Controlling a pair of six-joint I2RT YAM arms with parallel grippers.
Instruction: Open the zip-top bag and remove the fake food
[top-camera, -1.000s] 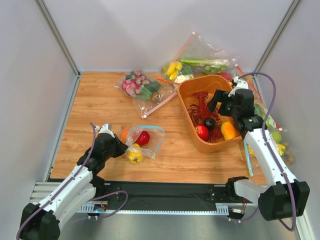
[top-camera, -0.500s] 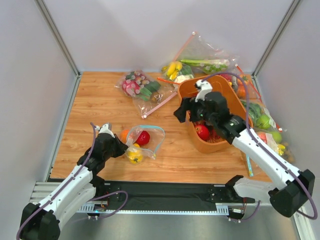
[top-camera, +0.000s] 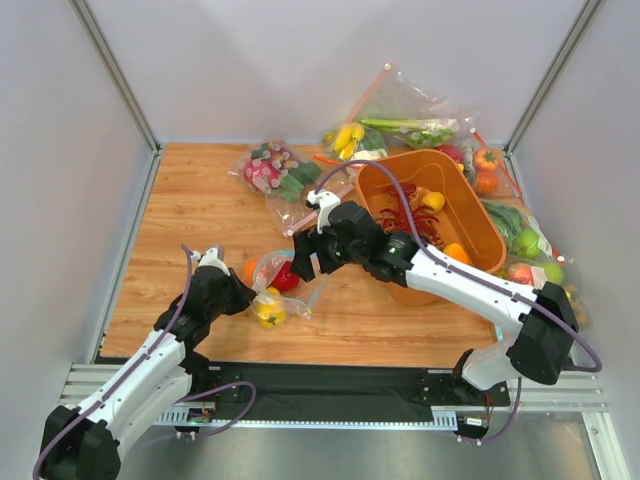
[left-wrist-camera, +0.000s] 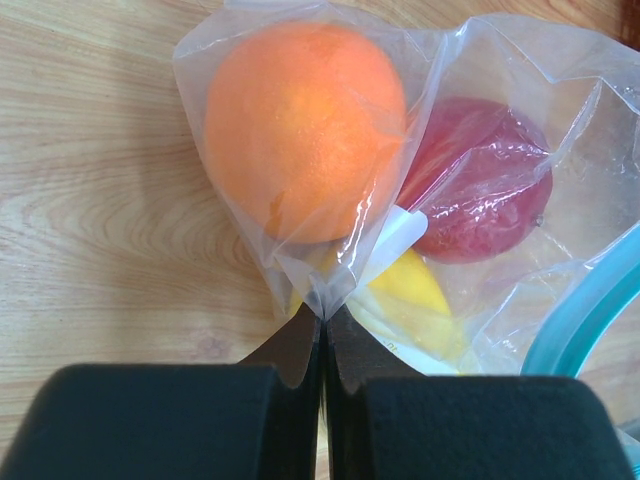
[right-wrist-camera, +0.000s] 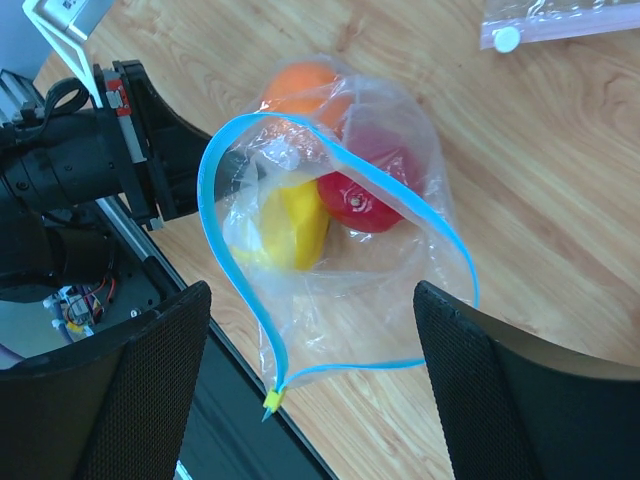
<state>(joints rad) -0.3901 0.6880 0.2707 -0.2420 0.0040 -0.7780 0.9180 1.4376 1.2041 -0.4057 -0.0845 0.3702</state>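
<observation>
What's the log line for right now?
left gripper: shut on zip-top bag corner | right gripper: open over zip-top bag mouth | fake food: inside

The wooden worktop (top-camera: 190, 215) carries an orange tub (top-camera: 487, 226) at about 3 o'clock. A red toy lobster (top-camera: 398, 214) lies inside it, partly hidden. At 12 o'clock lies a clear bag with a pink strip (top-camera: 285, 175), full of pink and green toys. At 1 o'clock, behind the tub, a second clear bag (top-camera: 405, 125) holds yellow and green pieces. More bagged toy fruit (top-camera: 522, 245) is piled at the right edge, just beside the tub.
</observation>
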